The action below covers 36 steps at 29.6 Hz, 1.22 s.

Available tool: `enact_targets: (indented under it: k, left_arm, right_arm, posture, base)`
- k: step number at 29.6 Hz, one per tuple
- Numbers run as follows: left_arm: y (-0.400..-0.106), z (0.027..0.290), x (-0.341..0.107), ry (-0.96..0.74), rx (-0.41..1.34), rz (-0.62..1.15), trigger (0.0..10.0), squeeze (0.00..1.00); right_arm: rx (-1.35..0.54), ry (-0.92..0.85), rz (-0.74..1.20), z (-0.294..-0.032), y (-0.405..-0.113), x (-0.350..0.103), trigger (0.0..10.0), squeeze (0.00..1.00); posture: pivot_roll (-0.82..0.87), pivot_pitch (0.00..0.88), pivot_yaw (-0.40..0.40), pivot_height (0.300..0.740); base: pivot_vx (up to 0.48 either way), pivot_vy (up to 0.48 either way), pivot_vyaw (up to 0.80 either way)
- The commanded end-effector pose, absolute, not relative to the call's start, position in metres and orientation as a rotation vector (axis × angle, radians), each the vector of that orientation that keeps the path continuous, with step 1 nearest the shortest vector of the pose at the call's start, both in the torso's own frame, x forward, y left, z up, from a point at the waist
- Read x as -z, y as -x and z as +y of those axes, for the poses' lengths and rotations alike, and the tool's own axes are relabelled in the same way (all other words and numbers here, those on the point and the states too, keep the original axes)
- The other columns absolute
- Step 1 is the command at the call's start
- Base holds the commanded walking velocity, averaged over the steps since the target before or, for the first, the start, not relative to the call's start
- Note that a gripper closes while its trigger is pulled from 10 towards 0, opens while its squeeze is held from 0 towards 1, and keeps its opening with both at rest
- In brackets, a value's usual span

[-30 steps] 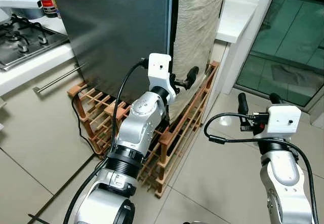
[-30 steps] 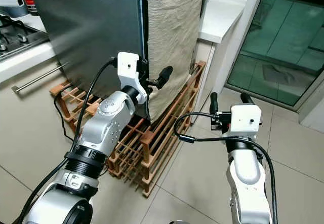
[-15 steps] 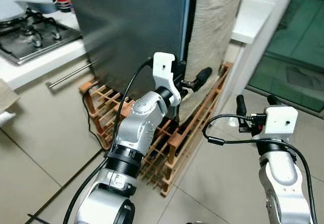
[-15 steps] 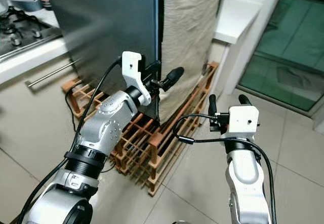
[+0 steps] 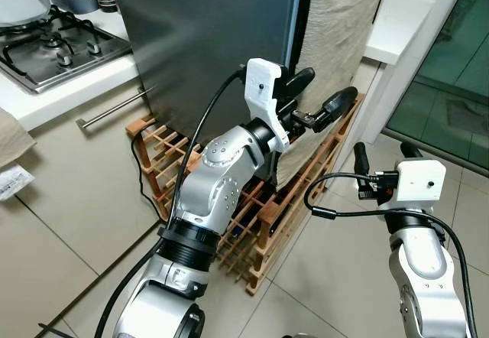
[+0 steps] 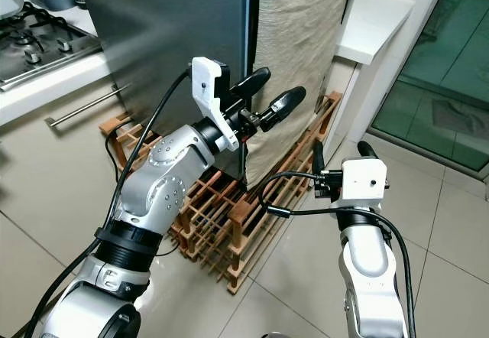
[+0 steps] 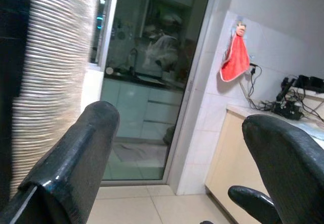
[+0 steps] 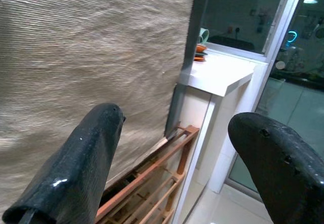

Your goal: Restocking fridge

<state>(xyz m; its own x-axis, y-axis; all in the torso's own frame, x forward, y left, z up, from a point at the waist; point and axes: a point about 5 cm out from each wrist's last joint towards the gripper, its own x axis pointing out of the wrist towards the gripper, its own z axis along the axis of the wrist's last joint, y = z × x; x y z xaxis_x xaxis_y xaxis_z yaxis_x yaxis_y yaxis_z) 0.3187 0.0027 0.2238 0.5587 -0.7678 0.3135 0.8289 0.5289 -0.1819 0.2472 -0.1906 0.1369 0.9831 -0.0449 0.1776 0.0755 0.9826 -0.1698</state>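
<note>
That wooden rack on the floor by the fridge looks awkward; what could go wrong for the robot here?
1. The wooden rack lies right under the raised left arm, so a step forward might catch it.
2. The open left gripper is near the fridge's edge and the beige cloth; it could snag the cloth rather than the door.
3. A black cable trails by the rack and might tangle.

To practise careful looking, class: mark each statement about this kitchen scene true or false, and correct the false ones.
1. The left gripper is open and holds nothing. True.
2. A wooden rack stands on the floor beside the fridge. True.
3. The right gripper grips a bottle. False: it is open and holds nothing.
4. A beige cloth hangs over the fridge's side. True.
5. A red cloth lies on the floor. False: it hangs on the wall.
</note>
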Motion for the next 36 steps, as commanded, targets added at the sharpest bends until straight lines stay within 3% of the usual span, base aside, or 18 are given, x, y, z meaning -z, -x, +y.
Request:
enact_targets:
  k: [1,13,25,30,36]
  left_arm:
    - [-0.313,-0.005,-0.221,0.343,0.96,-0.19,10.0,0.0]
    - [-0.307,0.067,-0.195,0.241,0.632,-0.167,10.0,0.0]
    - [-0.294,0.091,-0.183,0.163,0.543,-0.116,10.0,0.0]
    - [-0.286,0.113,-0.174,0.193,0.374,-0.115,10.0,0.0]
    - [-0.277,0.112,-0.168,0.206,0.348,-0.103,10.0,0.0]
  right_arm:
    - [0.066,0.18,-0.181,-0.192,-0.248,-0.138,10.0,0.05]
    - [0.073,0.177,-0.169,-0.193,-0.243,-0.134,10.0,0.05]
    - [0.087,0.162,-0.176,-0.194,-0.245,-0.135,10.0,0.06]
    - [0.143,0.148,-0.203,-0.201,-0.241,-0.14,10.0,0.06]
    - [0.168,0.128,-0.208,-0.204,-0.239,-0.14,10.0,0.06]
  posture:
    - [-0.17,0.0,0.012,0.74]
    - [-0.14,0.006,0.011,0.74]
    - [-0.12,0.0,0.017,0.74]
    - [-0.13,0.0,0.02,0.74]
    - [-0.12,0.0,0.018,0.74]
  base:
    - [0.0,0.0,0.0]
    - [0.0,0.0,0.0]
    - [0.0,0.0,0.0]
    - [0.0,0.0,0.0]
    - [0.0,0.0,0.0]
